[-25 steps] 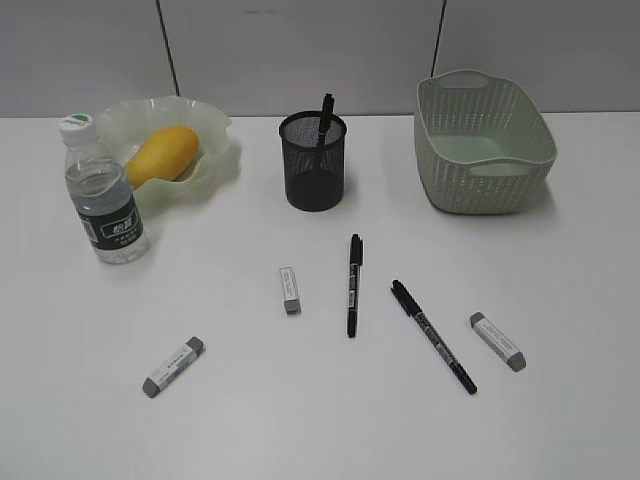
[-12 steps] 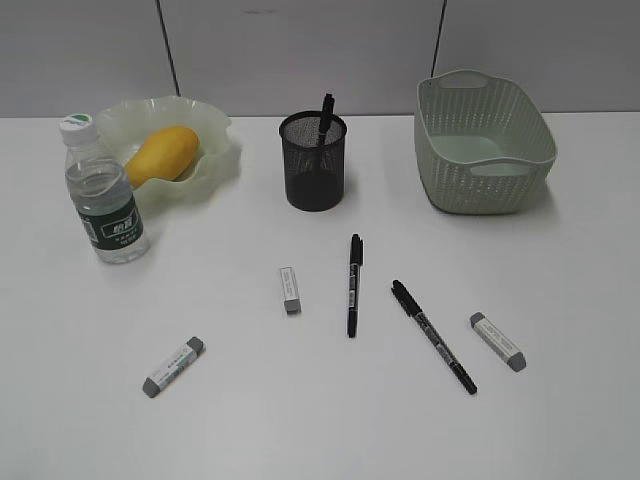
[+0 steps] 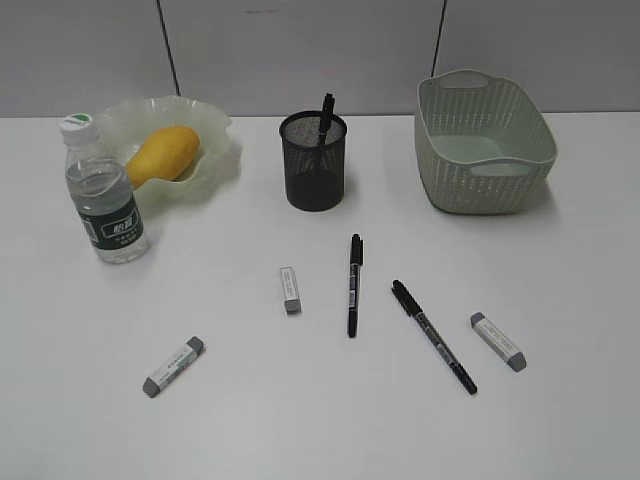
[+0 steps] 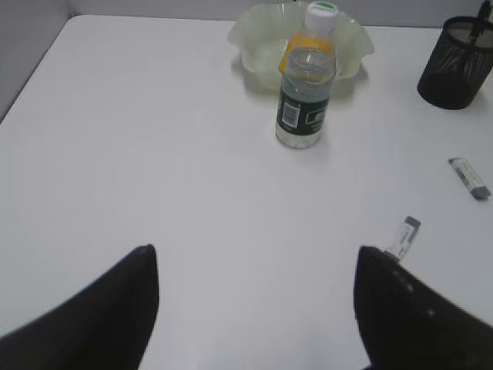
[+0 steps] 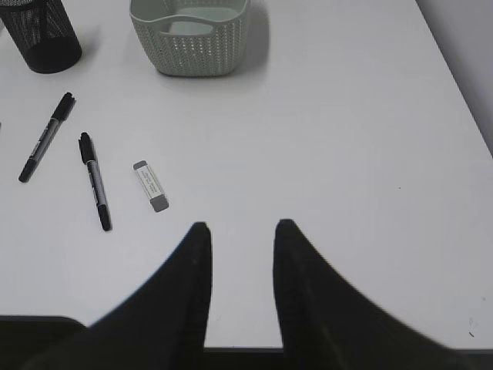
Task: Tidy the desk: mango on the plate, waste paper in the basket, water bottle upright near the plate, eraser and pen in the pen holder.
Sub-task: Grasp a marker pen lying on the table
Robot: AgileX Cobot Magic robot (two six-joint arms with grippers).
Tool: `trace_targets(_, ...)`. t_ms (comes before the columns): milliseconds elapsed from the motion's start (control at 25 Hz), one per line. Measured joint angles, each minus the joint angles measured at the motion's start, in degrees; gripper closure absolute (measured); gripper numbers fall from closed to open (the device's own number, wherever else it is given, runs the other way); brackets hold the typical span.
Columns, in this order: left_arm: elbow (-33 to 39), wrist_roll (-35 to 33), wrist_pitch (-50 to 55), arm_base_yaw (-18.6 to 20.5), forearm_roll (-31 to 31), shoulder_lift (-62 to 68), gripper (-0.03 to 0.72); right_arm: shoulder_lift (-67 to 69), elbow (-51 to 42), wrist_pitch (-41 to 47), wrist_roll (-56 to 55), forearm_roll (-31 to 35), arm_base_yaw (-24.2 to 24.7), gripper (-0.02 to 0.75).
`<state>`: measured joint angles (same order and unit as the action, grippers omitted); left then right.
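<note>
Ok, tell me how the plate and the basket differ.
The plate is a low, round, translucent dish with a wavy ruffled rim; the basket is taller, rectangular and opaque, with woven-look perforated sides and handle cut-outs. The plate holds the mango; nothing can be seen in the basket from these views. The plate sits at the desk's back left, the basket at the back right. Both are pale green.

Bright, even overhead light, soft short shadows; wrist views slightly blurred.
</note>
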<state>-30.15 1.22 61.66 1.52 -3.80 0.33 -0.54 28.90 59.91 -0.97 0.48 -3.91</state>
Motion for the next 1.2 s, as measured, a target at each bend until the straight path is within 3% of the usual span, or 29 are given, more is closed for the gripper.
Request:
trace_targets(280,-8.9,0.0,7.8,0.0,0.0,17.4,0.097,0.0,0.0,0.0,0.0,0.0,0.0,0.501)
trace_targets(800,-23.0,1.7,7.9,-1.1,-3.7,56.9,0.127,0.0,0.0,-0.1,0.0,0.0,0.0,0.501)
trace_targets(880,-24.3,4.2,7.9,-5.5,-3.2,58.7,0.134,0.0,0.0,-0.1,0.0,0.0,0.0,0.501)
trace_targets(1080,-27.9,16.9,8.0,-24.9,-0.8,63.0,0.138,0.0,0.0,-0.1,0.0,0.1,0.0,0.501)
trace_targets(1200,-31.4,22.5,8.1,-34.2,0.9,68.8,0.143,0.0,0.0,-0.1,0.0,0.1,0.0,0.501)
